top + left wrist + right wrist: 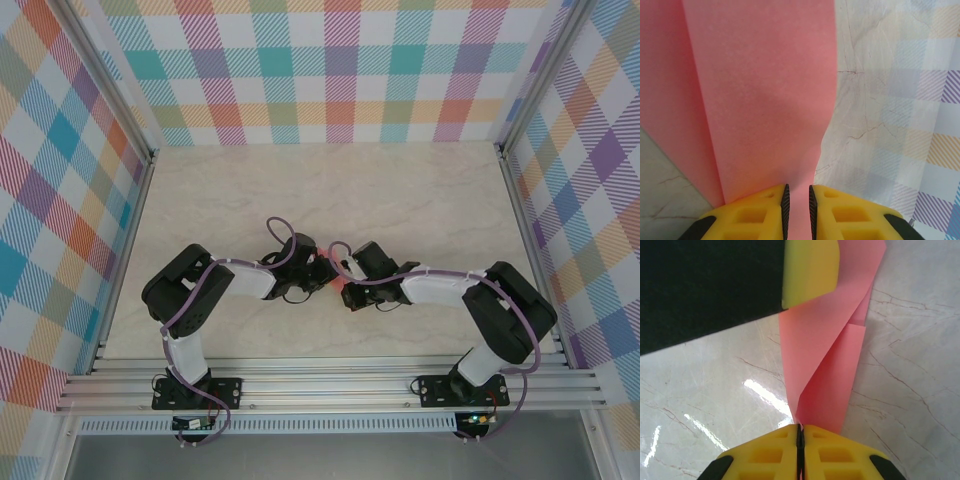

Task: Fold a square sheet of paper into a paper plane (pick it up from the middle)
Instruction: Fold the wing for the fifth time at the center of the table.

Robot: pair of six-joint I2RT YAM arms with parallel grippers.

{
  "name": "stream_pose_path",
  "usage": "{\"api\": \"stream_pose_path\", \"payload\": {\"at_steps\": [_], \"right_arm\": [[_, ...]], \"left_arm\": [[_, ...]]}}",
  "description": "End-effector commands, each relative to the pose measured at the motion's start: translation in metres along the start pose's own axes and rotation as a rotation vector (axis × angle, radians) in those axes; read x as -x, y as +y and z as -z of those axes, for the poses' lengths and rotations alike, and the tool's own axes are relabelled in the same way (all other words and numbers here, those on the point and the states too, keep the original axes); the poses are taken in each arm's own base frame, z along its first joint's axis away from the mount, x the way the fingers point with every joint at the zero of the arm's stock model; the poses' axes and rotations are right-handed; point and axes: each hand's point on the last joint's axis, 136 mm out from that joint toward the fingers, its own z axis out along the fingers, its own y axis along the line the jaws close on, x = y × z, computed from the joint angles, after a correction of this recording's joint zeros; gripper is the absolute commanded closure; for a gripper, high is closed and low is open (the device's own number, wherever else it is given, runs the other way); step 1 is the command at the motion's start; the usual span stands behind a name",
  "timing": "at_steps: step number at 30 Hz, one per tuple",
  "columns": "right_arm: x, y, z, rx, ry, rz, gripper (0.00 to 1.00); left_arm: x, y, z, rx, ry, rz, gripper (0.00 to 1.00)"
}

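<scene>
Salmon-pink thin paper sheet [825, 370], part-folded, lies stretched between the two grippers, long axis running gripper to gripper. The right gripper [799, 432] clamps the sheet's near pointed end; the left gripper [797, 200] is part open over the sheet. Neither arm is nearer.

- No words, numbers, labels or signs can be read anywhere in these pictures.
</scene>
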Motion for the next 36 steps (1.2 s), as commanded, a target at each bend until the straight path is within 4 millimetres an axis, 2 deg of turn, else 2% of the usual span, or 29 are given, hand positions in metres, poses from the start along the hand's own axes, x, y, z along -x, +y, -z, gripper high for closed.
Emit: {"api": "stream_pose_path", "payload": {"at_steps": [1,10,15,23,36], "right_arm": [[-0.004,-0.004,0.003,0.026,-0.004,-0.048,0.91],[0.003,0.003,0.014,0.188,-0.03,-0.128,0.92],[0.002,0.004,0.012,0.241,-0.006,-0.158,0.92],[0.003,0.007,0.009,0.291,0.015,-0.205,0.94],[-0.002,-0.004,0.0,0.281,0.033,-0.303,0.96]], "left_arm": [[-0.012,0.021,-0.005,0.072,0.048,0.013,0.8],[-0.01,0.021,-0.005,0.071,0.044,0.015,0.8],[-0.007,0.018,-0.005,0.057,0.037,0.021,0.8],[0.002,0.004,-0.004,0.023,0.014,0.012,0.78],[0.011,-0.026,0.001,-0.085,-0.009,-0.029,0.72]]}}
